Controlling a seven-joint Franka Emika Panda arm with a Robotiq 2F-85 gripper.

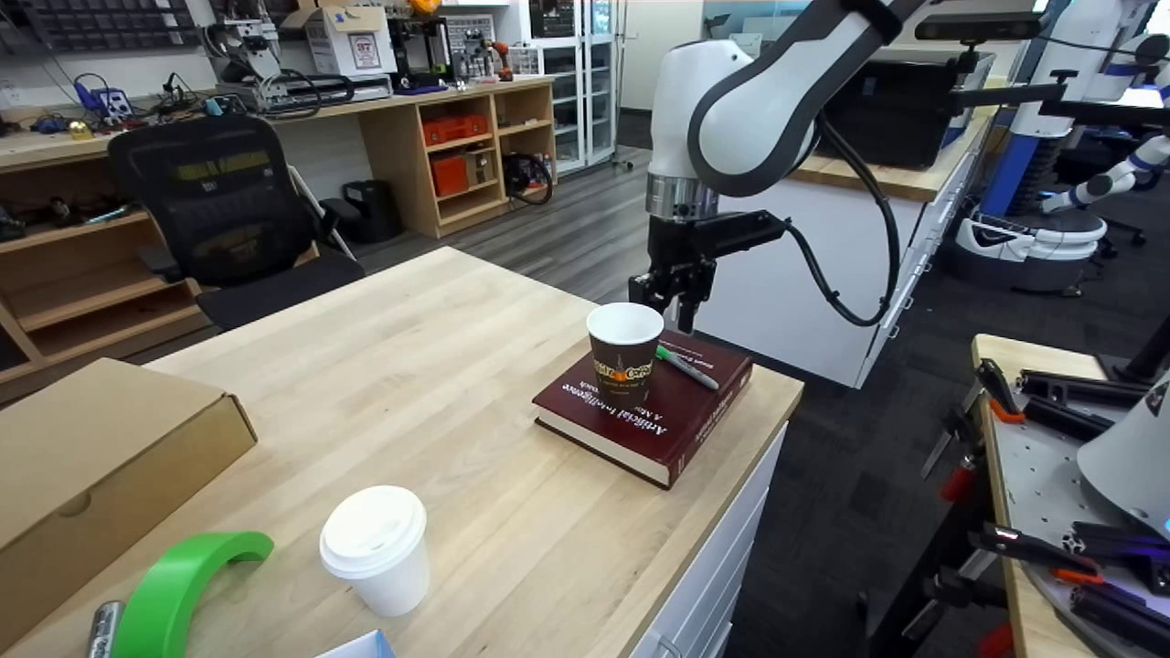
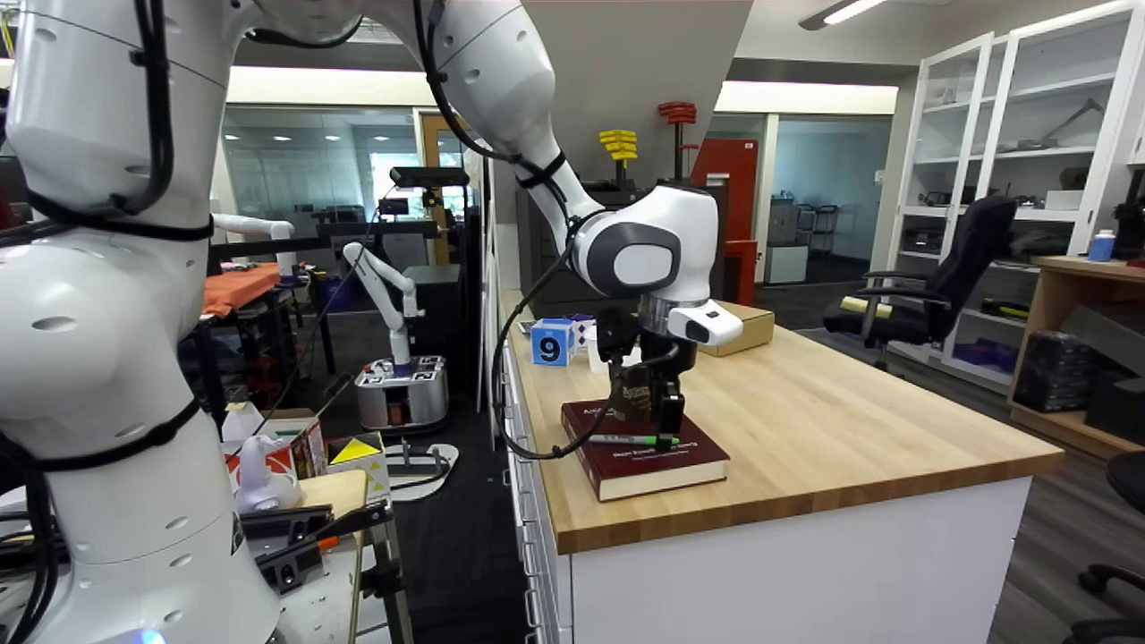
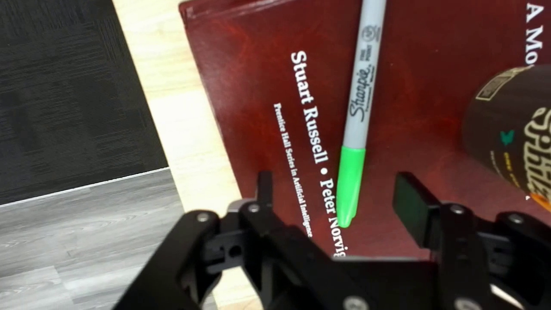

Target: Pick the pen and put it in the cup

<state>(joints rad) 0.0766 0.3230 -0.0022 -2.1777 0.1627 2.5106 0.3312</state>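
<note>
The pen, a grey marker with a bright green cap, lies flat on the dark red book (image 1: 676,431). It shows in both exterior views (image 1: 699,370) (image 2: 617,439) and in the wrist view (image 3: 361,112). The dark brown paper cup (image 1: 623,366) stands upright on the same book beside the pen. In an exterior view the arm partly hides the cup (image 2: 633,398); in the wrist view it is cut off at the right (image 3: 508,133). My gripper (image 3: 335,196) is open and empty, its fingers on either side of the green cap, touching neither side. It points down over the book (image 1: 669,297).
The book lies near a corner of the wooden table (image 1: 411,384). A white lidded cup (image 1: 377,548), a green arch (image 1: 178,589) and a cardboard box (image 1: 110,457) are on the table. A blue number block (image 2: 552,342) stands near its far end. A cable hangs beside the gripper.
</note>
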